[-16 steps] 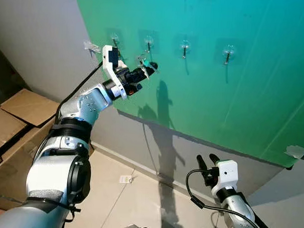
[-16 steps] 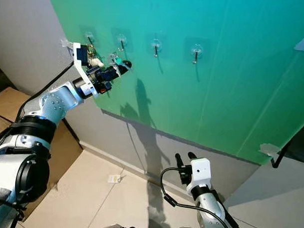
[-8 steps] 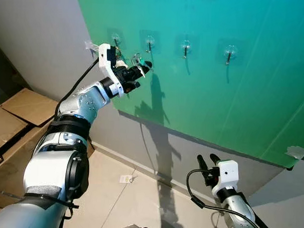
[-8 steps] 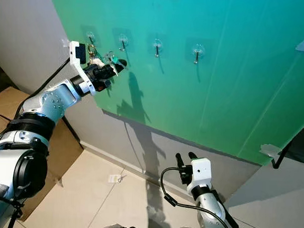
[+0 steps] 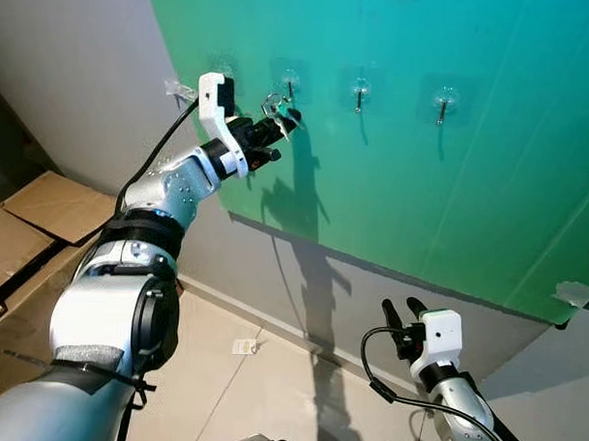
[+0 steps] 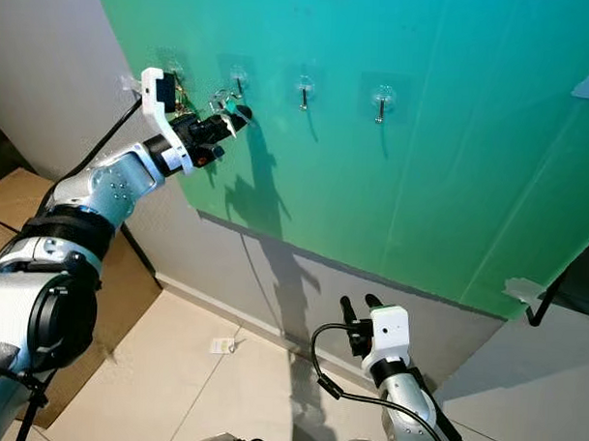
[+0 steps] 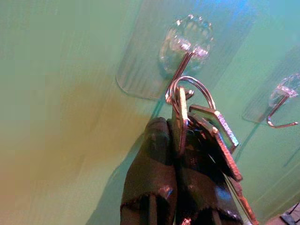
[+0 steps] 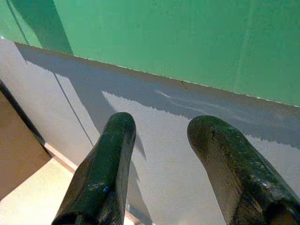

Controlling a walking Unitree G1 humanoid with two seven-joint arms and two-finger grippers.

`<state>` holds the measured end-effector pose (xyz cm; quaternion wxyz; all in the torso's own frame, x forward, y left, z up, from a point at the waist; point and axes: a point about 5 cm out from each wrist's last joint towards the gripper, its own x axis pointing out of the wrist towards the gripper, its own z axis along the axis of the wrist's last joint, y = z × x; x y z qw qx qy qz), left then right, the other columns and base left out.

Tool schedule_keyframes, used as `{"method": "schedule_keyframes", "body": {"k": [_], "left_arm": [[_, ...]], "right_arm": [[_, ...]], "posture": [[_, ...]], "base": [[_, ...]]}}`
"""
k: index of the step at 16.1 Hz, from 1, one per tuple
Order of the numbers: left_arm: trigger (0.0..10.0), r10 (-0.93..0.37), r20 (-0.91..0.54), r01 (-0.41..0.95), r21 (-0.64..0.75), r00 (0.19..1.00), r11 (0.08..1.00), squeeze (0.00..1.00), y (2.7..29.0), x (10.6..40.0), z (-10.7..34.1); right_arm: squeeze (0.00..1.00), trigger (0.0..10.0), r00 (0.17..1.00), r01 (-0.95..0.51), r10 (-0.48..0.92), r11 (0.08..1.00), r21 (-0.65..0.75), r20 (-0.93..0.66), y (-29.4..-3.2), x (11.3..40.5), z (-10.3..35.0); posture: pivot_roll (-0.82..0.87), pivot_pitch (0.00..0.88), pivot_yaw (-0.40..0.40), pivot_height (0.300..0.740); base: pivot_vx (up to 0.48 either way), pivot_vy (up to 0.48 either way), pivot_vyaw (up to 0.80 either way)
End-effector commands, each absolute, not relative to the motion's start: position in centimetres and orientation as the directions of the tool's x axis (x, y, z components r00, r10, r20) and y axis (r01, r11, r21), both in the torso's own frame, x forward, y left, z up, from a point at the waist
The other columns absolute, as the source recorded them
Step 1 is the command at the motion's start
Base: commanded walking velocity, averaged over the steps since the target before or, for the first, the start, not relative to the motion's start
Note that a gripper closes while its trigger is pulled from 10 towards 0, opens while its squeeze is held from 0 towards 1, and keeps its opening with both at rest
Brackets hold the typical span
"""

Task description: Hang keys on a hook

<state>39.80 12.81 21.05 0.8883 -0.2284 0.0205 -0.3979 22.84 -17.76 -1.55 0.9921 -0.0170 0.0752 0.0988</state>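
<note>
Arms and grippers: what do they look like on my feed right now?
Both arms are silver with black joint bands. The left gripper and right gripper each have two long black fingers and a white wrist camera block. A black cable loops beside each forearm.

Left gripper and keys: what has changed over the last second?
The left gripper, shut on the keys, has shifted slightly at the same height and holds the key ring at the second hook from the left. The right gripper stayed low and open; the other hooks are unchanged.
</note>
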Motion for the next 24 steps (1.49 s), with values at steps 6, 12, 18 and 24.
{"method": "schedule_keyframes", "body": {"k": [6,12,18,24], "left_arm": [[10.0,-0.702,0.117,0.688,-0.361,0.703,0.629,0.0,12.6,40.5,22.3],[10.0,-0.633,-0.002,0.598,-0.325,0.774,0.733,0.0,12.5,41.1,22.1],[10.0,-0.445,-0.13,0.386,-0.325,0.886,0.863,0.0,13.4,41.9,22.6],[10.0,-0.233,-0.192,0.207,-0.144,0.953,0.968,0.0,15.5,42.5,23.6]], "right_arm": [[0.0,10.0,0.973,-0.18,0.175,0.984,-0.015,-0.153,-17.5,22.5,-1.8],[0.0,10.0,0.974,-0.17,0.166,0.985,-0.014,-0.153,-17.5,22.3,-1.9],[0.0,10.0,0.974,-0.167,0.163,0.986,-0.014,-0.156,-17.5,22.2,-1.9],[0.0,10.0,0.972,-0.178,0.173,0.984,-0.019,-0.161,-17.6,22.3,-1.9]], "posture": [[-0.26,0.024,0.193,0.732],[-0.27,0.039,0.206,0.732],[-0.27,0.045,0.205,0.732],[-0.28,0.045,0.196,0.732]], "base": [[0.0,0.0,0.0],[0.0,0.0,0.0],[0.0,0.0,0.0],[0.0,0.0,0.0]]}}
